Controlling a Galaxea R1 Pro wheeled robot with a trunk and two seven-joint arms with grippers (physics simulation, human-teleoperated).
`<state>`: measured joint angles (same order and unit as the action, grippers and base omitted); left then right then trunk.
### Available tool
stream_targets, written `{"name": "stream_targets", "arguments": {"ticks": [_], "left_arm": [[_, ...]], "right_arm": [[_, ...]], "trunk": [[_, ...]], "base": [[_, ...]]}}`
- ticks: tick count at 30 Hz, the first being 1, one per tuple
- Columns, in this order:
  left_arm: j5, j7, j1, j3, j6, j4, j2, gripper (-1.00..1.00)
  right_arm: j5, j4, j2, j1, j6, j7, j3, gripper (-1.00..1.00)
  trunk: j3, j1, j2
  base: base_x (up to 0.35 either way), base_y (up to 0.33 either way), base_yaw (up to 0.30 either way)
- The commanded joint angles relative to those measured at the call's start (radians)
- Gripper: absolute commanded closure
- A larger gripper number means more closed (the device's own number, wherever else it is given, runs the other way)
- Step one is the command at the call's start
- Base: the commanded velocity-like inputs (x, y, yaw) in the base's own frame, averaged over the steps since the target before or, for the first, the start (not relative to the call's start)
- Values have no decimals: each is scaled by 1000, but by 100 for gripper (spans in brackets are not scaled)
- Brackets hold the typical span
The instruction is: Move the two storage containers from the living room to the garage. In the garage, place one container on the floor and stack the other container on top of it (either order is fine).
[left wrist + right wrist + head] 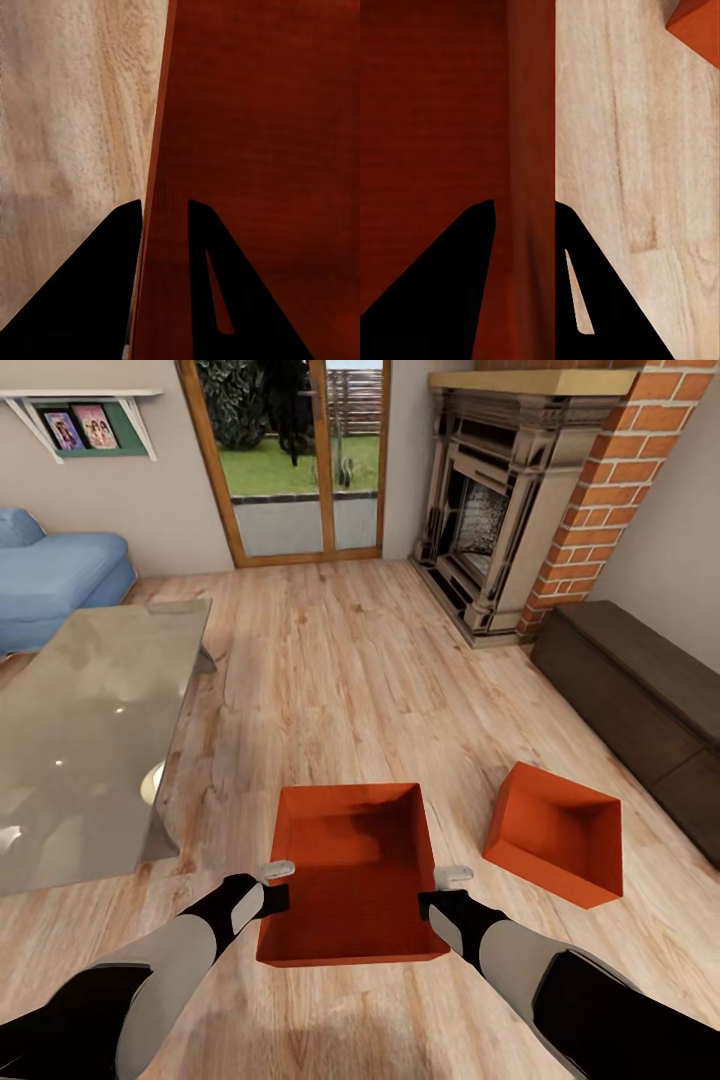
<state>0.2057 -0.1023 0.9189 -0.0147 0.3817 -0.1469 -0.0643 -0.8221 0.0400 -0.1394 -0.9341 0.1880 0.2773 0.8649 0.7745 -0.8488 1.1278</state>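
Note:
One orange-red storage container is held open-topped above the light wood plank floor of the living room, straight ahead between my arms. My left gripper straddles its left wall, one finger inside and one outside, shut on the wall. On the opposite wall my right gripper does the same, and the wall fills the gap between its fingers. The bin's inside looks bare. The other storage container stands on the floor to the right, turned at an angle; a corner of it shows past the right gripper.
A glass table stands close on the left, with a blue sofa behind it. The brick chimney with its fireplace and a low dark cabinet line the right side. Glazed wooden doors are straight ahead across open floor.

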Motion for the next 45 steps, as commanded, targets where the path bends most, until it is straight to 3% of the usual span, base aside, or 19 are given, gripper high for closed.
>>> {"name": "stream_targets", "arguments": {"ticks": [1, 32, 45], "left_arm": [[0, -10, 0, -11, 6, 0, 0, 100], [0, -9, 0, -11, 6, 0, -1, 100], [0, -9, 0, -11, 6, 1, -2, 100]], "right_arm": [[-6, 24, 0, 0, 7, 1, 25, 100], [-6, 24, 0, 0, 6, 8, 25, 100], [-6, 24, -3, 0, 5, 10, 24, 100]], "trunk": [[-3, 4, -7], [-100, 123, -224], [-158, 173, -315]], "base": [[0, 0, 0], [0, 0, 0], [0, 0, 0]]}}
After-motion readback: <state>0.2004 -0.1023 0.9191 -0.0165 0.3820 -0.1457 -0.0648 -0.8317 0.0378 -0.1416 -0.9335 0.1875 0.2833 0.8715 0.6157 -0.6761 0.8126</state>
